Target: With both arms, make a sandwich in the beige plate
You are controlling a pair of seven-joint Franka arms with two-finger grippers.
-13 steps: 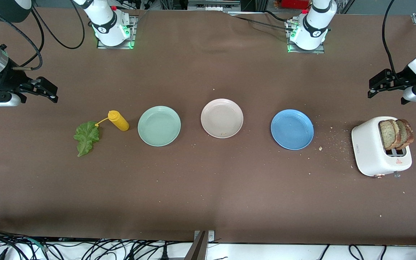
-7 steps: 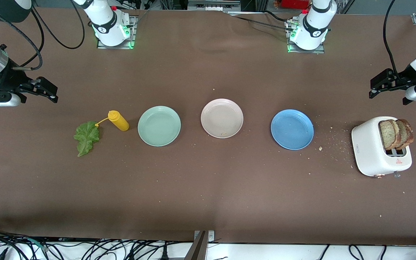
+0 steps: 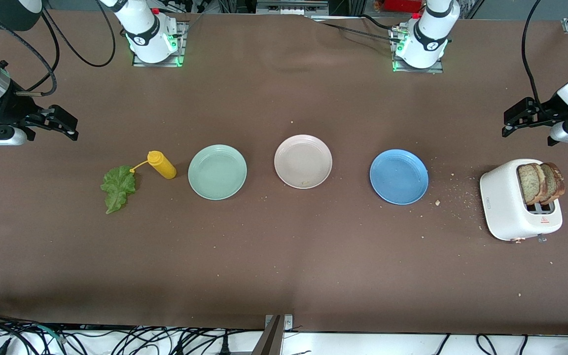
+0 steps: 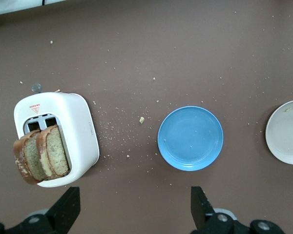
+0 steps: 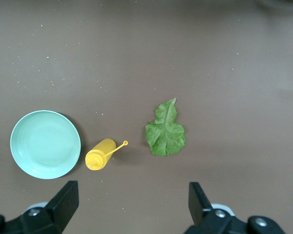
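While both arms wait aloft, the right gripper [image 3: 67, 125] is seen spread wide and empty over bare table at its end, well apart from the lettuce leaf [image 3: 117, 187]. The beige plate [image 3: 302, 161] lies mid-table between mint-green plate [image 3: 217, 171] and blue plate [image 3: 398, 176]. Two toast slices [image 3: 540, 183] stand in the white toaster [image 3: 511, 207]; the left gripper [image 3: 515, 117] hangs agape near it.

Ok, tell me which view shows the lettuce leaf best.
The right wrist view: the lettuce leaf lies flat, seen from straight above, veins visible. The front view shows it smaller, beside the yellow bottle. The left wrist view misses it.
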